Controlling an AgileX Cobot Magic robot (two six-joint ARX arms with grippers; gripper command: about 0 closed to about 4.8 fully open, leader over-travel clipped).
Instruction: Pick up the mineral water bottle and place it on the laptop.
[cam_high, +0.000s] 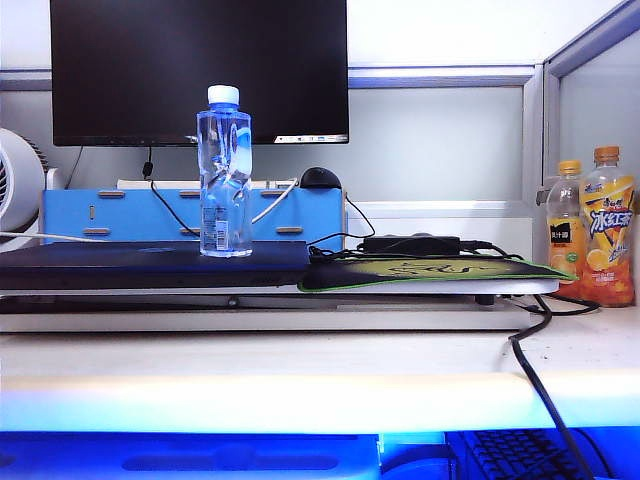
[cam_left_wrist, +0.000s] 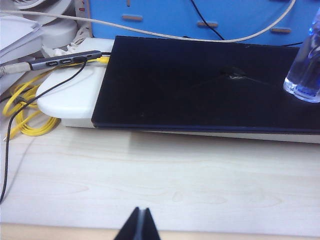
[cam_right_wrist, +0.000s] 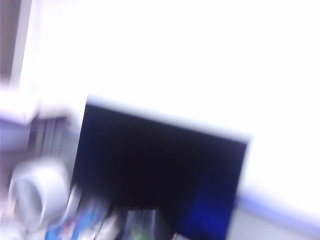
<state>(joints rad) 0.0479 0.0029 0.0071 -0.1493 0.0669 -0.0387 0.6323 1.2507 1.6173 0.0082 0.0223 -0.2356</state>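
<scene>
- Already, in the exterior view, the mineral water bottle (cam_high: 225, 172) stood upright on the laptop (cam_high: 150, 265), near its right end; neither arm appeared. Withdrawal should steer well clear of it.
- Left wrist view: the left gripper (cam_left_wrist: 139, 225) showed its tips pressed together, empty, above bare desk (cam_left_wrist: 165, 180), well apart from the bottle.
- Right wrist view: heavy blur showed the monitor (cam_right_wrist: 160, 175); the right gripper was unseen, its state undeterminable.

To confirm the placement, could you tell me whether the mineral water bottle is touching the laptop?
Touching: in the exterior view the mineral water bottle stands upright with its base on the laptop.
</scene>
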